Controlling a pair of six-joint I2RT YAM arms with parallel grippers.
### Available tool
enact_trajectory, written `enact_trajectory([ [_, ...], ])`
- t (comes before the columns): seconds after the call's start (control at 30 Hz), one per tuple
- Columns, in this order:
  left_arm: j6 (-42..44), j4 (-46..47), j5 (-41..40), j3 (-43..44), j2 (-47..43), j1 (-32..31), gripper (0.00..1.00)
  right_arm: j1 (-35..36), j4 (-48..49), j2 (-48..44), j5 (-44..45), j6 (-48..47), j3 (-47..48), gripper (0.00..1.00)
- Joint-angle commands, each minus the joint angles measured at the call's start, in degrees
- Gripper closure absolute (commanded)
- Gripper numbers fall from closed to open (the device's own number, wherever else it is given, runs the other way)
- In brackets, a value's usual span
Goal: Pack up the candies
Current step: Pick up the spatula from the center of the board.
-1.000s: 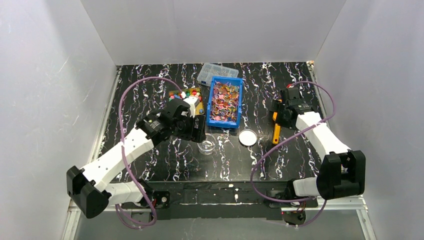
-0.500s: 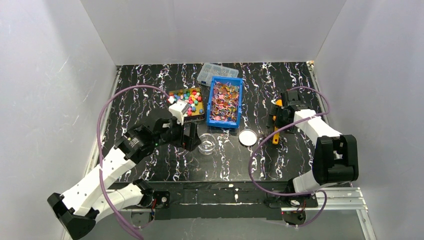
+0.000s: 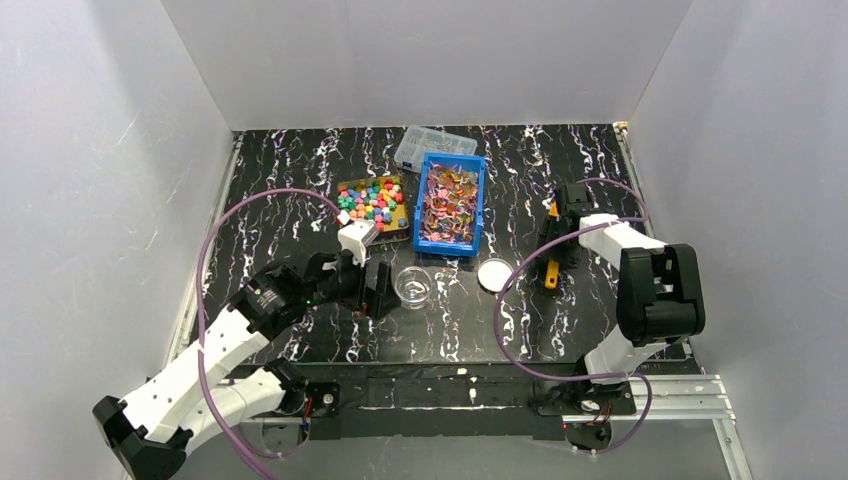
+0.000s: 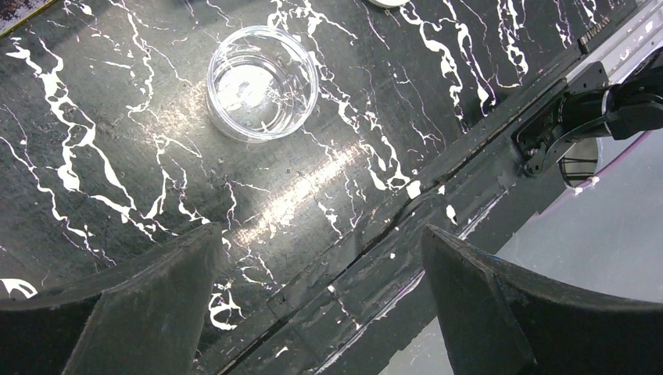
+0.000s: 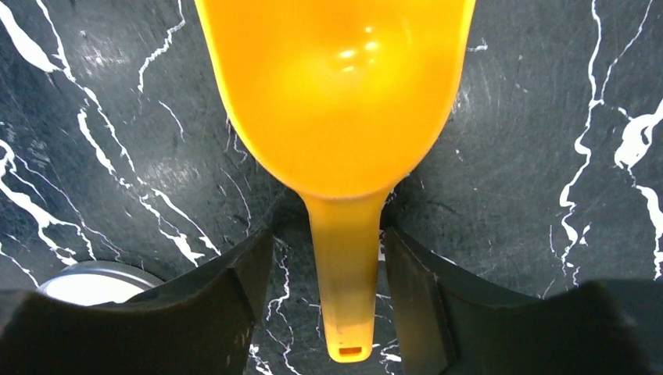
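Toward the far edge of the veined black desk (image 3: 300, 170), shiny wrapped candies (image 3: 448, 205) fill one blue plastic bin (image 3: 481, 200). Chunky coloured candies (image 3: 372, 200) fill one flat tray (image 3: 403, 215) alongside. The left hand (image 4: 319, 234), fingers wide apart and empty, hovers near one clear round jar (image 4: 213, 82). The right hand (image 5: 328, 238) has its fingers apart, flanking the handle of one glossy orange plastic scoop (image 5: 336, 78).

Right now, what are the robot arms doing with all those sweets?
They are getting ready to pack the sweets. The right hand is down over the orange scoop, a finger on each side of its handle, not squeezing it yet. The left hand is wide open and holds nothing, near the clear cup, which looks empty. The sweets sit in the blue bin and the tray beside it. A white lid lies near the cup.
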Motion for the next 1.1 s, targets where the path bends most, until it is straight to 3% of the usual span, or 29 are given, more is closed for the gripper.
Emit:
enact_trajectory([
  [0.0, 0.4, 0.3, 1.1, -0.2, -1.6, -0.3, 0.02, -0.3, 2.5, 2.0, 0.7, 0.4, 1.2, 0.42],
  [0.43, 0.0, -0.2, -0.2, -0.2, -1.7, -0.3, 0.02, -0.3, 2.0, 1.2, 1.9, 0.0, 2.3, 0.99],
  [0.83, -2.3, 0.1, -2.9, -0.2, -1.2, -0.3, 0.02, 0.0, -2.7, -10.0, -4.1, -2.4, 5.6, 0.99],
  [1.07, -3.6, -0.9, -4.4, 1.9, 1.3, -0.3, 0.02, 6.5, -7.0, -15.4, -3.0, -3.7, 10.2, 0.99],
])
